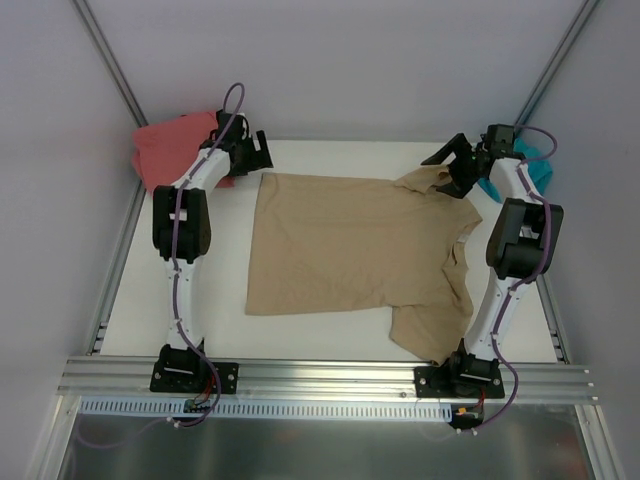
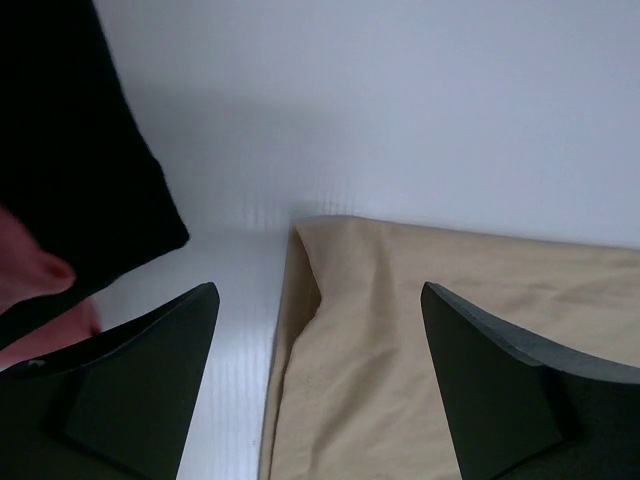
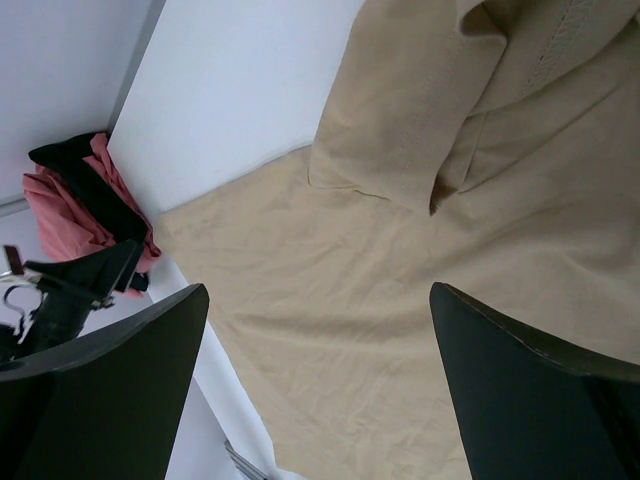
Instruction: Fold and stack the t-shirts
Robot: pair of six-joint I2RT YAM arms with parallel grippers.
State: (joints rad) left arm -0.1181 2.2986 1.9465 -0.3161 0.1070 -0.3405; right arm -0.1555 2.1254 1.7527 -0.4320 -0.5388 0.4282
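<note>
The smooth white bench [image 1: 320,335] carries a soft, lightly creased tan t-shirt [image 1: 350,250], spread flat at its middle. Near the bench's far edge, the left gripper [image 2: 320,290] and the right gripper [image 3: 318,290] hang above the cloth, jaws wide apart.

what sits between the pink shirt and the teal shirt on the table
The tan t-shirt, spread flat, with the left gripper and the right gripper open above the ends of its far edge. The top view shows this.

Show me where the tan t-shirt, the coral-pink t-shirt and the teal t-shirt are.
tan t-shirt [image 1: 340,245]: top view, middle of its body.
coral-pink t-shirt [image 1: 165,150]: top view, its left part.
teal t-shirt [image 1: 540,172]: top view, its visible right edge.
</note>
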